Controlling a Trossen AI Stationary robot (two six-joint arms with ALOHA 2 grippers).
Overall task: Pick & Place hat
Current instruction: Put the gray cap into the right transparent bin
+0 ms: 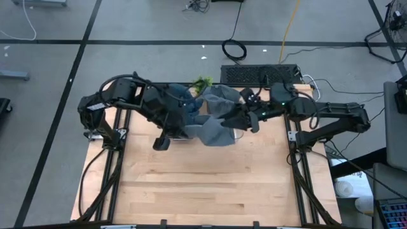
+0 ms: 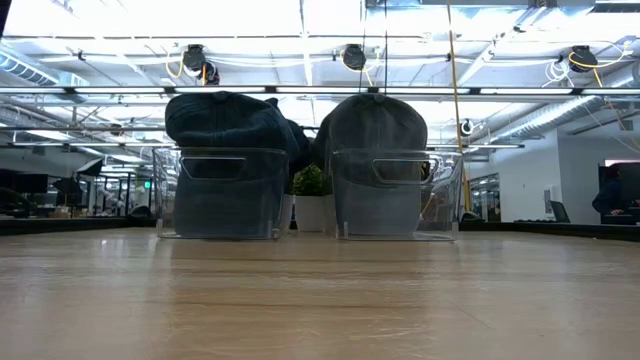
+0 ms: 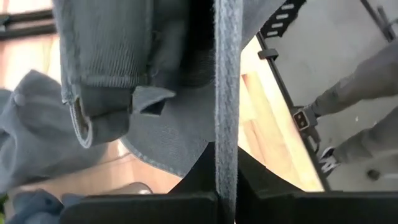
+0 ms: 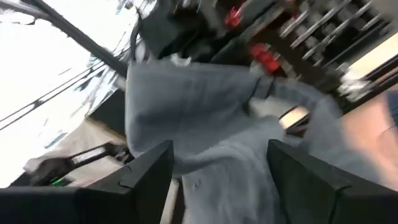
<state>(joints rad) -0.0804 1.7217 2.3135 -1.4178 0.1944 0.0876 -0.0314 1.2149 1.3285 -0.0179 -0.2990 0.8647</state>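
Toward twelve o'clock on the wooden surface [image 1: 203,184], a grey cap [image 1: 213,130] is held up between both arms, above two clear plastic bins [image 2: 222,193] that stand side by side. The left hand [image 3: 225,186] is pressed together on the cap's brim, which is seen edge-on running straight out from between the fingers; this grip appears chosen so that the cap hangs free. The right hand [image 4: 217,168] is spread, with grey fabric lying between its fingers, probably so that the crown can be taken or steadied. A darker denim cap [image 2: 232,122] is already heaped over the left-hand bin. A small potted plant [image 2: 311,182] is seen behind the bins.
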